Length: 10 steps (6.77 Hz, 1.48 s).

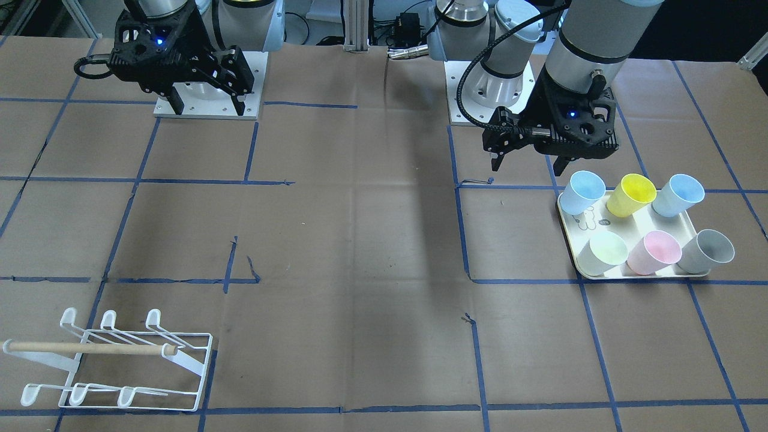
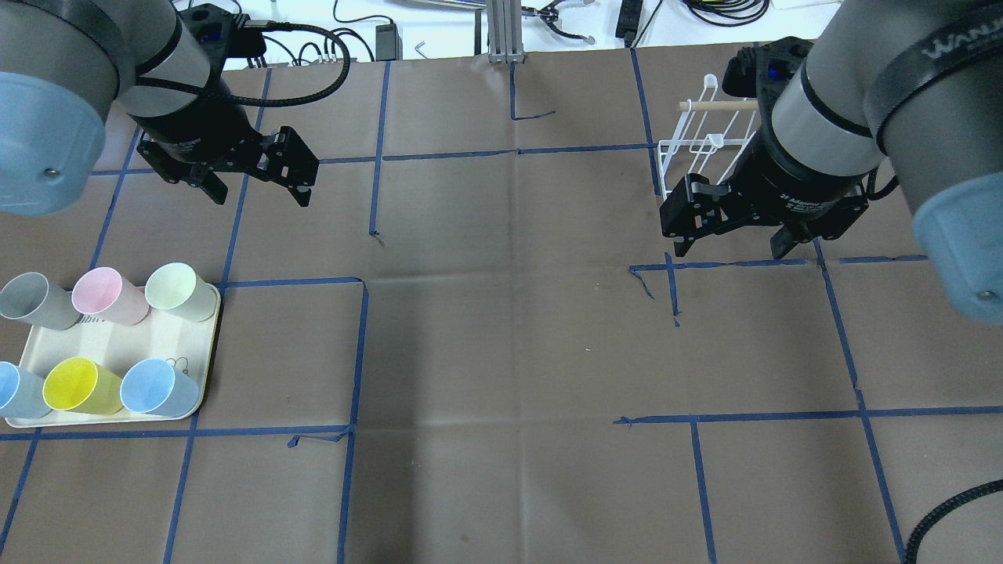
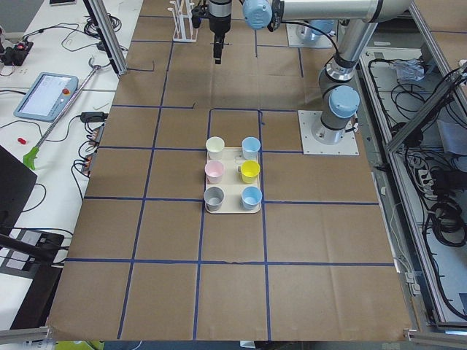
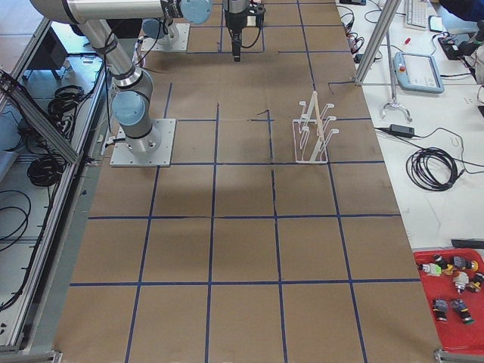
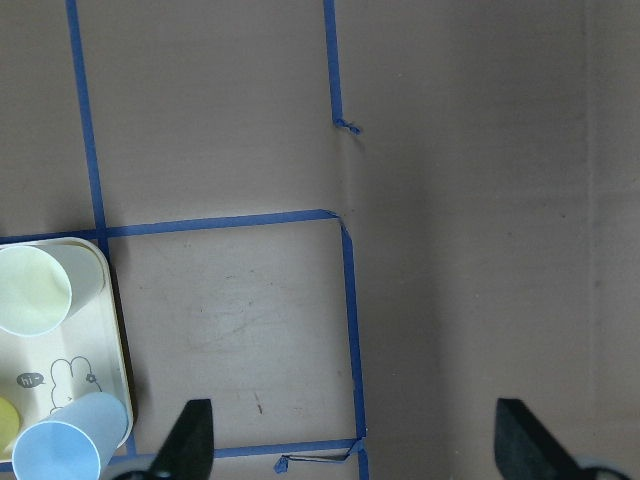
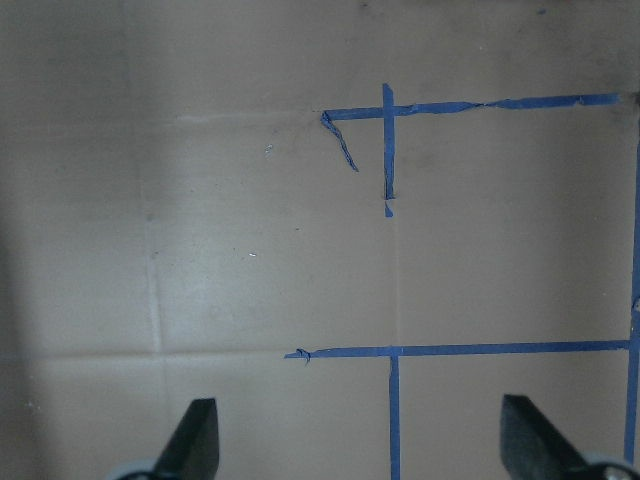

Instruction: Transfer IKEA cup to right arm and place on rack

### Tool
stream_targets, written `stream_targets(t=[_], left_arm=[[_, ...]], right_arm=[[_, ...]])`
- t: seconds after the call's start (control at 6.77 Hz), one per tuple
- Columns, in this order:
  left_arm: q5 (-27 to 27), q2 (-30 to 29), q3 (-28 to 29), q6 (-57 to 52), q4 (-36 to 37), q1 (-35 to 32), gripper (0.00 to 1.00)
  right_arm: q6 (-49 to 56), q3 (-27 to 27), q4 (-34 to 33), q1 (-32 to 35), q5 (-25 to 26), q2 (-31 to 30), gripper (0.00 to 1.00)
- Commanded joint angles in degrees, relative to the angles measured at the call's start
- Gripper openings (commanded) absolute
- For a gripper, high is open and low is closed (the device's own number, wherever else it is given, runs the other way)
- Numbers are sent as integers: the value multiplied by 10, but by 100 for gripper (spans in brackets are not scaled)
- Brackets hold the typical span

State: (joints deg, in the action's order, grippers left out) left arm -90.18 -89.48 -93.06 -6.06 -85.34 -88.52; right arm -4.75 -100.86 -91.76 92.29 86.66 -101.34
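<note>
Several IKEA cups stand on a cream tray point(image 2: 117, 345): two blue, a yellow point(image 2: 78, 385), a pink point(image 2: 106, 295), a pale green point(image 2: 179, 290) and a grey one. My left gripper point(image 2: 258, 194) hangs open and empty above the table, beyond the tray; its wrist view catches the tray point(image 5: 110, 330) corner with the pale green cup point(image 5: 30, 290) and a blue cup point(image 5: 65, 450). My right gripper point(image 2: 730, 251) is open and empty too, hovering high above the table, well back from the white wire rack point(image 2: 705, 149). That rack point(image 1: 120, 360) holds nothing.
Brown paper with a grid of blue tape lines covers the table. Both arm bases stand along the robot's edge point(image 1: 207, 90). Cables and a teach pendant point(image 4: 420, 72) lie off the table's far side. A red bin point(image 4: 454, 302) of small parts sits off one corner.
</note>
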Motion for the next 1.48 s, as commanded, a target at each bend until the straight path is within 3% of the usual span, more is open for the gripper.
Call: stream_targets(t=[0.0, 1.33], left_arm=[[-1, 2, -2, 0, 0, 0, 100], [-3, 12, -18, -3, 3, 0, 100]], right_arm=[[0, 0, 0, 0, -1, 0, 100], [0, 1, 0, -1, 2, 0, 100]])
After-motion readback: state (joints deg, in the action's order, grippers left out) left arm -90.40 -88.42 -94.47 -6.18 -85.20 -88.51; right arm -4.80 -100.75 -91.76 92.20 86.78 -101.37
